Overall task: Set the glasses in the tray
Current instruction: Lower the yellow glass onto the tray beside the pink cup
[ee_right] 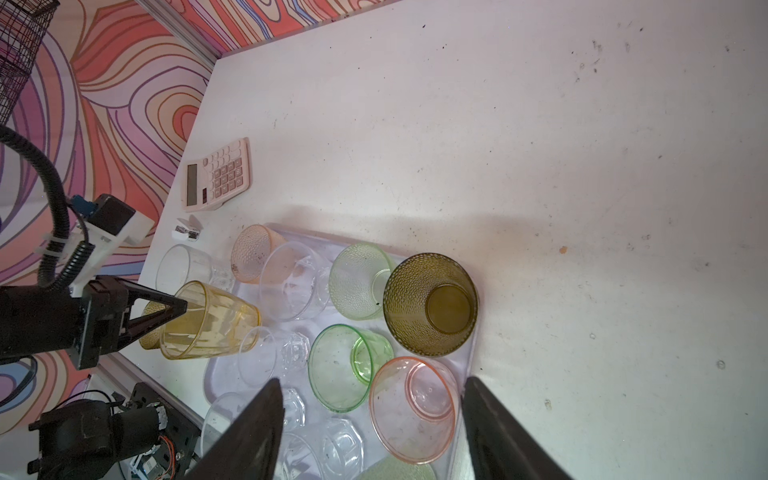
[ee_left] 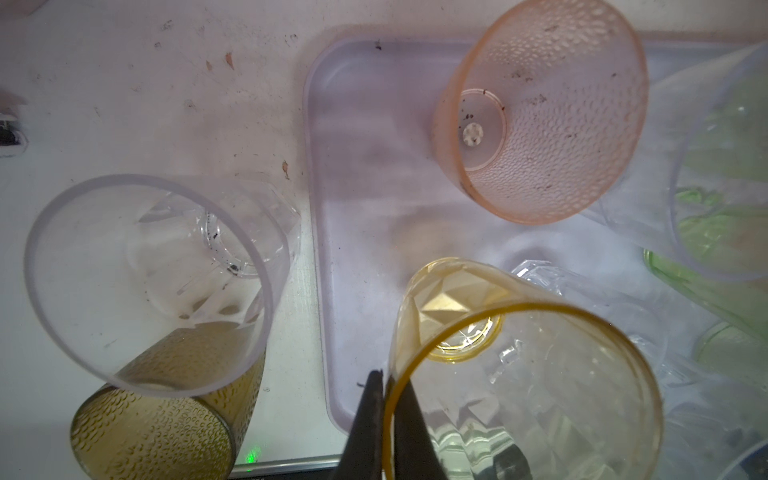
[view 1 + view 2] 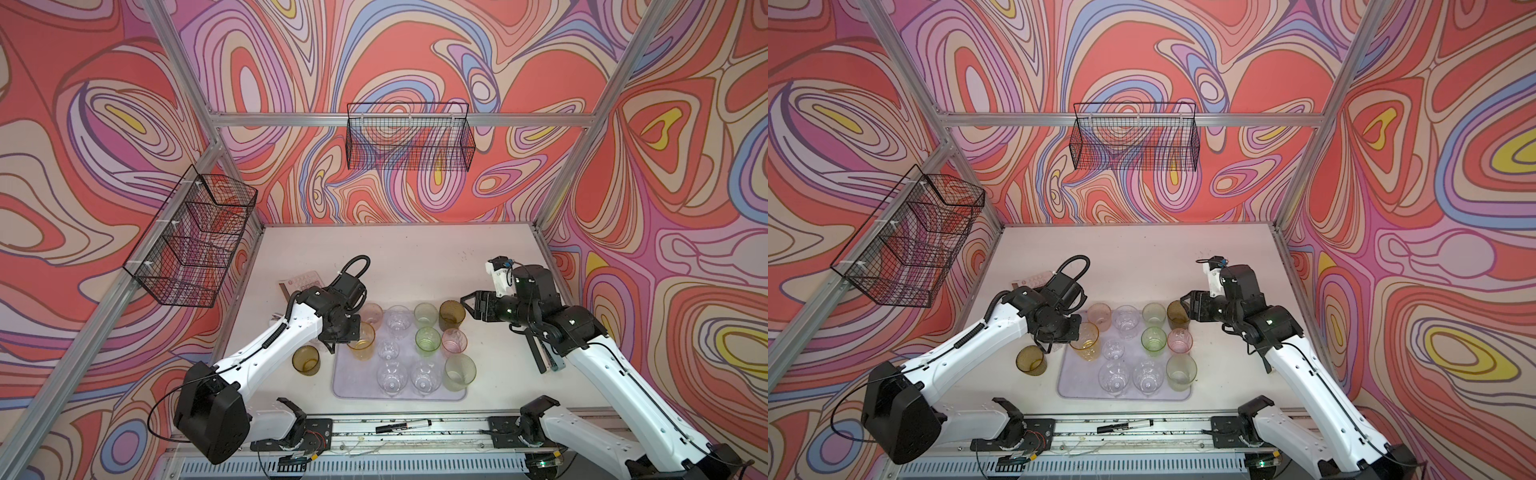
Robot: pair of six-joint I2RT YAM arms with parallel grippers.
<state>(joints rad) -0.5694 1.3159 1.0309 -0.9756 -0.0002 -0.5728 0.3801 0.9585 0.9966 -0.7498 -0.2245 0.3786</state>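
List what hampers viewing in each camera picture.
Left wrist view: the near rim of the amber glass is blurred, and the tray lies in dim shade. Right wrist view: the right pincer looms dark and soft-edged; a broad shadow crosses the table. Both top views: the clear glasses nearly vanish against the pale tray.

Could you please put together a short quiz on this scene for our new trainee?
1. Multiple choice: which glass does the left gripper pinch by the rim?
A. pink glass
B. amber-yellow glass
C. light green glass
2. True or false: the right gripper holds a glass.
3. Short answer: what does the olive-brown glass nearest the left gripper stand on?

Key
1. B
2. False: its jaws are open and empty.
3. The table, outside the tray.
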